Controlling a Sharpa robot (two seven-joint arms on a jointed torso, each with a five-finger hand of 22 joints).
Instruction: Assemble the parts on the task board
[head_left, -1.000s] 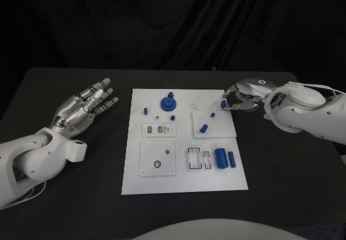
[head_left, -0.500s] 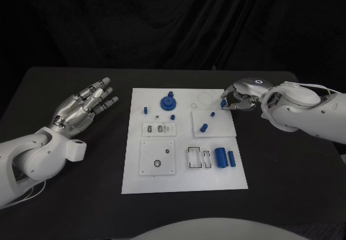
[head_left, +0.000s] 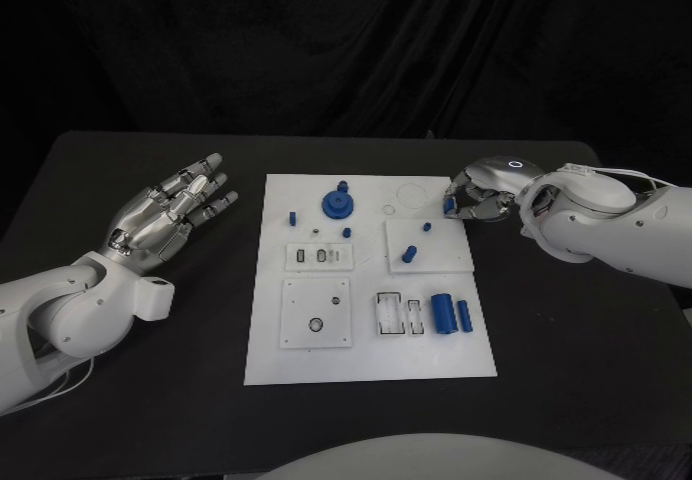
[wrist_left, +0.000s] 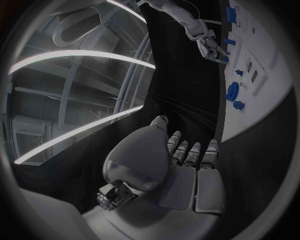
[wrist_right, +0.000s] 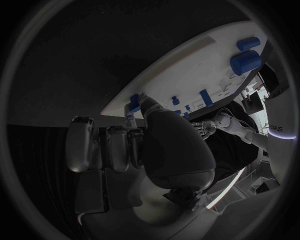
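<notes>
Two silver hands sit over the black table. The left hand hovers at nine o'clock of the white rectangular task board, its fingers spread apart and holding nothing. The right hand is at the board's two o'clock corner, fingers curled around a small blue part. Other small blue pieces lie on the board, a round blue gear-like disc toward twelve o'clock and two blue cylinders toward four o'clock.
</notes>
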